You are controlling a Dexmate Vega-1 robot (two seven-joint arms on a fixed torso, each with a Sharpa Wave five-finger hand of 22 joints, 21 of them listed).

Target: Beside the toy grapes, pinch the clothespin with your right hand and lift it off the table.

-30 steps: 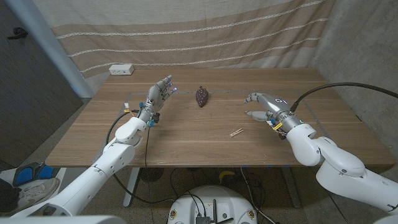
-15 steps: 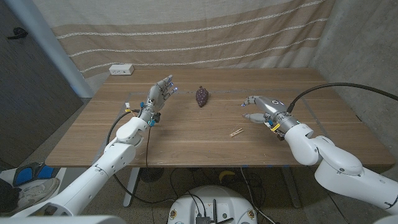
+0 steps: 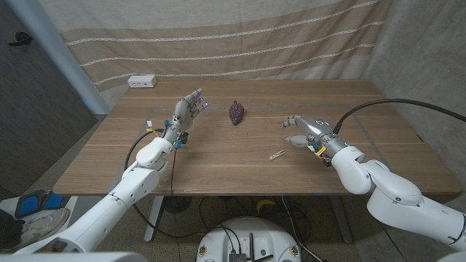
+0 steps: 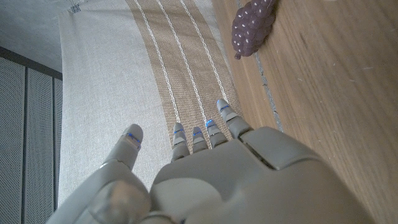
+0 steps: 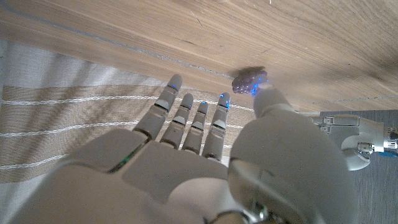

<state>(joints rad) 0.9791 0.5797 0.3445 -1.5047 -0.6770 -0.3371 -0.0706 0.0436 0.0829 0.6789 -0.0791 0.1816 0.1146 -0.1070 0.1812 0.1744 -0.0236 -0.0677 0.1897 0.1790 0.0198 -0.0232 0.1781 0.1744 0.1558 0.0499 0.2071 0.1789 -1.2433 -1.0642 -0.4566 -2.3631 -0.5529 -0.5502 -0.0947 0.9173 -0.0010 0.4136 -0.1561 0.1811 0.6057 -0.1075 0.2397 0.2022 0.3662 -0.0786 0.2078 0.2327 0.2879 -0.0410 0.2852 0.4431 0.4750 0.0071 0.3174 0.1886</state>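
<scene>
Clothespin [image 3: 277,155]: lies on the wooden table [image 3: 218,164], near edge, well apart from the toy grapes [image 3: 236,112] toward the robot's right. Long axis slants, its right end farther from the robot. Right hand [image 3: 301,131]: fingers spread, empty, just beyond and right of the pin; by far the nearer. Left hand [image 3: 186,109]: fingers apart, empty, left of the grapes.

head looks down; both wrists share toy grapes [image 3: 237,112].
</scene>
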